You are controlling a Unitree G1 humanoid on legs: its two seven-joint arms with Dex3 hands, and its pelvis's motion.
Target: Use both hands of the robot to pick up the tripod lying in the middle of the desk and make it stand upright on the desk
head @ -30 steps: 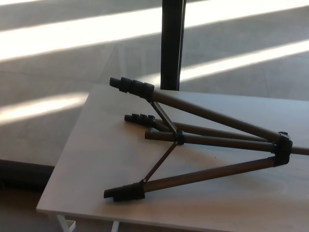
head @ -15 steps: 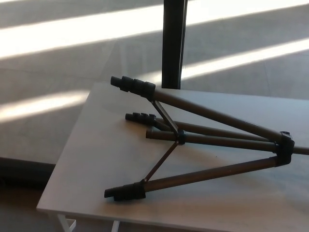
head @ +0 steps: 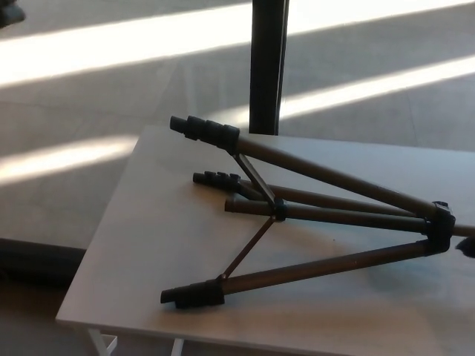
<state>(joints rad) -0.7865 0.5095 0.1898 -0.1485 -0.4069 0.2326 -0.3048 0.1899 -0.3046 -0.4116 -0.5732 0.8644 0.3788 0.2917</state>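
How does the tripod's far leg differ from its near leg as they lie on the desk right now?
The far leg has its black foot raised off the desk, while the near leg lies along the desk surface. The far leg's foot points left, away from the dark post; the near leg's foot points toward the desk's front edge. Both meet at the black hub.

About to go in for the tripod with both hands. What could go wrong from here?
1. The tripod lies with its legs splayed, and the far leg seems raised off the desk. Lifting by one leg could swing the others.
2. The near foot sits close to the desk's front edge, so a nudge might push it over.
3. The hub is almost out of frame, which makes the grasp hard to check.
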